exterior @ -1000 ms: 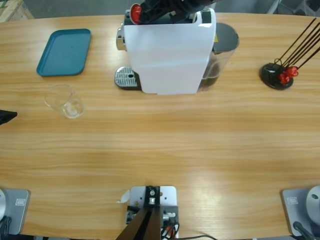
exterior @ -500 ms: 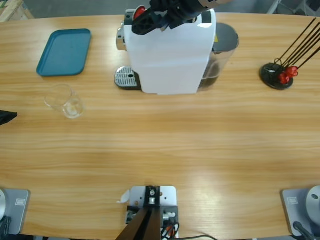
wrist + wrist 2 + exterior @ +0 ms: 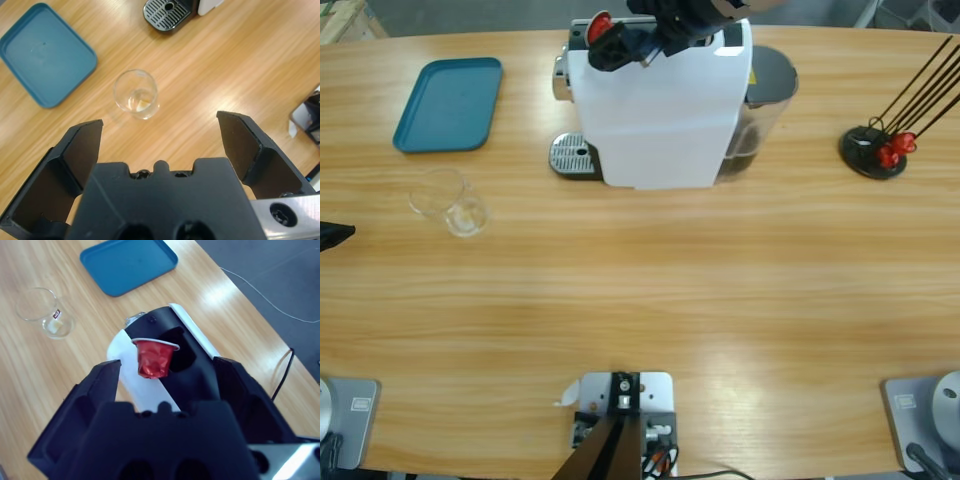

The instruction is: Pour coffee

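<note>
Right wrist view looks down on the top of the white coffee machine (image 3: 150, 390), where a red capsule (image 3: 154, 359) sits at the dark loading slot, and the right gripper (image 3: 167, 390) hangs over it with its jaws spread wide apart, holding nothing. In the high view that capsule (image 3: 599, 27) shows at twelve o'clock on the table, on the machine's top, above the round metal drip grille (image 3: 572, 156). The clear glass (image 3: 448, 201) stands apart at nine o'clock, just below the blue tray (image 3: 450, 104); no dark coffee shows in it, only a pale trace at the bottom. The left wrist view has the left gripper (image 3: 165, 145) above that glass (image 3: 136, 93), jaws gaping and empty, the glass at twelve o'clock from them and well clear. By my reckoning the glass is light, rigid, smooth-walled and breakable, so it wants a gentle squeeze across its middle wall, kept upright, then setting on the grille. The capsule rack (image 3: 877, 150) stands at three o'clock.
</note>
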Controlling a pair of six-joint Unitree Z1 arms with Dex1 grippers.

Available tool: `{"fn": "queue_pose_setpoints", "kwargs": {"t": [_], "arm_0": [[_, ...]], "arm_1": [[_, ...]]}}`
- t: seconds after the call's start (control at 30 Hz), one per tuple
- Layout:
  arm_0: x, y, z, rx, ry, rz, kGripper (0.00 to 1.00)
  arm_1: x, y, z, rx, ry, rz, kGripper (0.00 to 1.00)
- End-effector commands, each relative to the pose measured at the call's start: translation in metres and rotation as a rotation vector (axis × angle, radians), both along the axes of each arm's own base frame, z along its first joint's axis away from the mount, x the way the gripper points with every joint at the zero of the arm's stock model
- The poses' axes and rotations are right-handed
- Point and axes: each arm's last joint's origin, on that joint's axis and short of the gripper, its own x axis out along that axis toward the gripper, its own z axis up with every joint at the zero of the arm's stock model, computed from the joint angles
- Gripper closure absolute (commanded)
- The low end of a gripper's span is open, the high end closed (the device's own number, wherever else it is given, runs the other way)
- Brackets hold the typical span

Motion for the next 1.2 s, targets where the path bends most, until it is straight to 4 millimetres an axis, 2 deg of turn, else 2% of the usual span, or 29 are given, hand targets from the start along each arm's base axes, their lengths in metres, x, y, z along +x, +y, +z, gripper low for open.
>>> {"fn": "queue_pose_setpoints", "kwargs": {"t": [0.03,0.27,0.73,0.87,0.93,1.07,1.2], "arm_0": [[-0.003,0.001,-0.01,0.011,0.028,-0.022,0.001],[-0.003,0.001,-0.01,0.01,0.028,-0.021,0.0],[-0.004,0.001,-0.01,0.009,0.028,-0.022,0.001],[-0.003,0.0,-0.01,0.009,0.029,-0.022,0.001],[-0.002,0.0,-0.01,0.006,0.026,-0.021,0.0],[0.0,-0.002,-0.011,0.001,0.02,-0.021,0.0],[0.0,-0.002,-0.01,0.001,0.013,-0.016,0.0]], "arm_1": [[-0.006,0.002,0.006,-0.025,-0.035,-0.005,0.176],[-0.009,-0.005,0.011,-0.057,-0.066,-0.039,0.176],[-0.002,0.002,0.012,-0.06,-0.096,-0.069,0.179],[-0.006,0.002,0.015,-0.06,-0.096,-0.061,0.179],[-0.017,0.002,0.021,-0.061,-0.095,-0.042,0.177],[-0.06,0.004,0.04,-0.058,-0.086,0.042,0.176],[-0.096,-0.005,0.063,0.055,-0.021,0.091,0.182]]}}
